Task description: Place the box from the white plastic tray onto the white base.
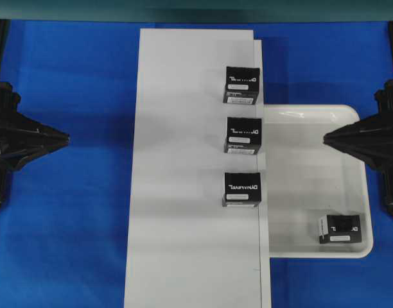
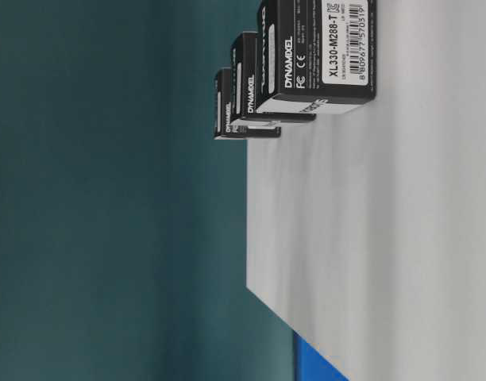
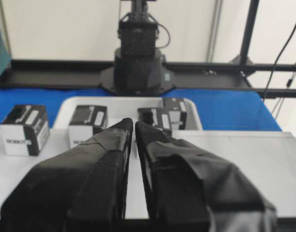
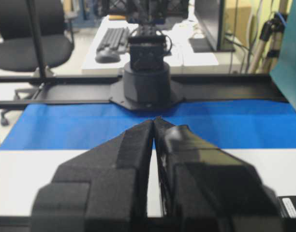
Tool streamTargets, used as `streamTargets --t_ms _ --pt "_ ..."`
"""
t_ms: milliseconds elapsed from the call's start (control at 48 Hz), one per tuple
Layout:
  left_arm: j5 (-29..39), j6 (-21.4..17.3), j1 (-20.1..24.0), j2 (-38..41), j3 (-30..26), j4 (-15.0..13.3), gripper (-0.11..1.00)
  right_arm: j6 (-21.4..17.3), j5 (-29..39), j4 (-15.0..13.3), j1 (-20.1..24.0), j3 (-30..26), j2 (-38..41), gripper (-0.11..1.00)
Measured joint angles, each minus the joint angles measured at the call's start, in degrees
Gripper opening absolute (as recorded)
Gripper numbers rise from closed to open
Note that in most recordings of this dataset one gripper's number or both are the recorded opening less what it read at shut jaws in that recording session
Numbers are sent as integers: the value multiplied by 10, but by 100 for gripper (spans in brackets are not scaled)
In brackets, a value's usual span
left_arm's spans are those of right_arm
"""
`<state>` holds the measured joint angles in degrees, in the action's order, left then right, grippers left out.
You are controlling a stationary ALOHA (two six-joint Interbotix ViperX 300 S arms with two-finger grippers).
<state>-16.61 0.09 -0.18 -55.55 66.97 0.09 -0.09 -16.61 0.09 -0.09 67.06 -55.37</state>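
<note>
The box (image 1: 340, 229), small and black with a white label strip, lies in the near right corner of the white plastic tray (image 1: 305, 186). In the left wrist view the box (image 3: 175, 112) stands at the tray's (image 3: 66, 107) far right. The long white base (image 1: 183, 205) runs down the middle, its right edge over the tray's left side. My left gripper (image 1: 67, 136) hovers left of the base, shut and empty, its tips (image 3: 134, 123) nearly touching. My right gripper (image 1: 326, 138) hangs over the tray's upper part, above and well away from the box, shut (image 4: 153, 120) on nothing.
Three black boxes with white lettering stand in a row along the base's right edge (image 1: 241, 85), (image 1: 243, 136), (image 1: 241, 189). The table-level view shows them (image 2: 318, 55) lined up on the base (image 2: 386, 238). Blue cloth (image 1: 68, 224) covers the table on both sides.
</note>
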Motion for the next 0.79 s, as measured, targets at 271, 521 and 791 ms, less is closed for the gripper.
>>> streamTargets --t_ms 271,521,791 --pt "43 6 2 6 -46 6 -7 -32 158 40 1 -45 -12 -2" --pt "83 13 1 14 -56 7 -7 -44 425 42 -1 -127 -20 -2" --pt "98 15 0 18 -61 6 -7 -58 642 47 16 -182 -11 -2"
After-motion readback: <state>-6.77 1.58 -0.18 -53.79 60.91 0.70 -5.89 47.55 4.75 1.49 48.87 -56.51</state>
